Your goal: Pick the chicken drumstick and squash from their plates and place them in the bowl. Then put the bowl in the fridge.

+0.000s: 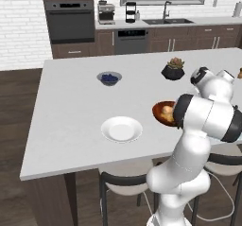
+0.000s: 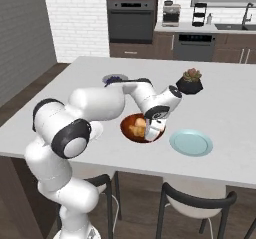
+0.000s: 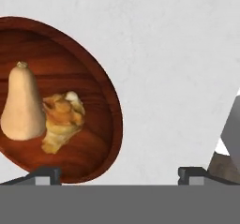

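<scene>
- Since both foods already lie inside it, the wooden bowl (image 3: 89,78) is the thing to handle now; it sits on the worktop (image 1: 71,107), near the front edge, between the two plates.
- Inside, the butternut squash (image 3: 21,106) lies on its side with its stem end pointing toward the blue-green plate, and the chicken drumstick (image 3: 61,122) lies touching its flank.
- The bowl looks stiff and solid, probably of moderate weight, with a thin raised rim and a smooth, possibly slick finish.
- The rim is the likely place to take hold, one finger inside and one outside, on the bare arc nearest the hand where no food lies against the wall.
- The loose load may roll or slide if the bowl tips, so it should be carried level; a one-sided rim hold will tend to let it sag.
- The hand (image 3: 119,174) hangs just above the bowl's near edge, its fingers spread about as wide as they go and holding nothing.
- The white plate (image 1: 121,128) sits well to one side of the bowl and the pale blue-green plate (image 2: 190,142) just beside it on the other; both are bare.
- Farther back on the worktop stand a small grey bowl of blueberries (image 1: 109,78) and a black plant pot (image 1: 173,70).
</scene>
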Robot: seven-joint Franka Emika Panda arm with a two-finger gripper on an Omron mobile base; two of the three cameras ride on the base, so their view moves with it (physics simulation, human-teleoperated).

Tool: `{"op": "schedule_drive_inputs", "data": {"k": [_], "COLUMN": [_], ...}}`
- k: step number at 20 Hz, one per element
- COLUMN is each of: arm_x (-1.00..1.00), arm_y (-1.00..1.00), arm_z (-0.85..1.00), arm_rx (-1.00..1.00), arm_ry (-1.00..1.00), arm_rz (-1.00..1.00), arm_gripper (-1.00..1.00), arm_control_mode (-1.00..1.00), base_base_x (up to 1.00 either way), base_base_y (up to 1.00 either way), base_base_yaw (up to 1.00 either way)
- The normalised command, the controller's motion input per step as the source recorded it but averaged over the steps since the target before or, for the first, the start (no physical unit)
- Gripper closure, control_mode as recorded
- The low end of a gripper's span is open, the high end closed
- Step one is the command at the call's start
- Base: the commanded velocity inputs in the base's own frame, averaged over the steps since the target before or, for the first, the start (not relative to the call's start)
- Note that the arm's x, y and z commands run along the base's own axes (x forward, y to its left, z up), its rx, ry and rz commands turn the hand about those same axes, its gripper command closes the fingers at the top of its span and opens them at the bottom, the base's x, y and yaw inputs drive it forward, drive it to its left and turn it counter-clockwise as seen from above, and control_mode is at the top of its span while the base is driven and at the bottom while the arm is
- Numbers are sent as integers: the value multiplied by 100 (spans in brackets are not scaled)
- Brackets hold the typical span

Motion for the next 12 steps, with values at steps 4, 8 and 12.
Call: {"op": "schedule_drive_inputs", "data": {"k": [4,8,12], "arm_x": [-65,-26,-22], "arm_y": [-10,-49,-14], "arm_z": [2,0,0], "arm_rx": [3,7,-1], "arm_ry": [-22,-12,-29], "arm_rz": [1,9,15], "arm_gripper": [-100,-100,-100], "arm_control_mode": [-100,-100,-100], "base_base_x": [0,0,0], "base_base_y": [0,0,0], "base_base_yaw": [0,0,0]}}
